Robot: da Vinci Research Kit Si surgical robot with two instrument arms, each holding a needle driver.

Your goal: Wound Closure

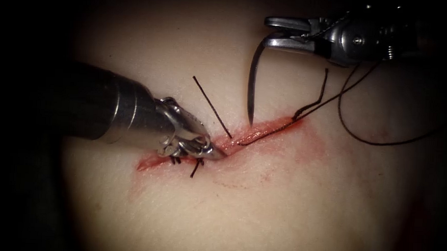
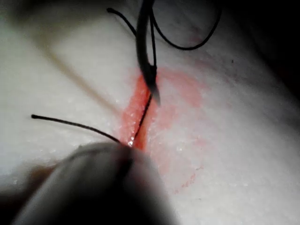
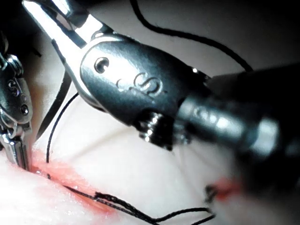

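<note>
left tool (image 1: 217, 151) at cut (image 1: 264, 130); dark curved needle (image 1: 252, 86) in right tool (image 1: 269, 33)

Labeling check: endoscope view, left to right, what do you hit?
Left tool, its tip at the cut in the tissue → straight cut end of thread → needle, hanging point down over the cut → right tool holding the needle's top end → thread loop.

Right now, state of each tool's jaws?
Left tool: shut on the tissue at the cut.
Right tool: shut on the needle, near its rear end.
</note>
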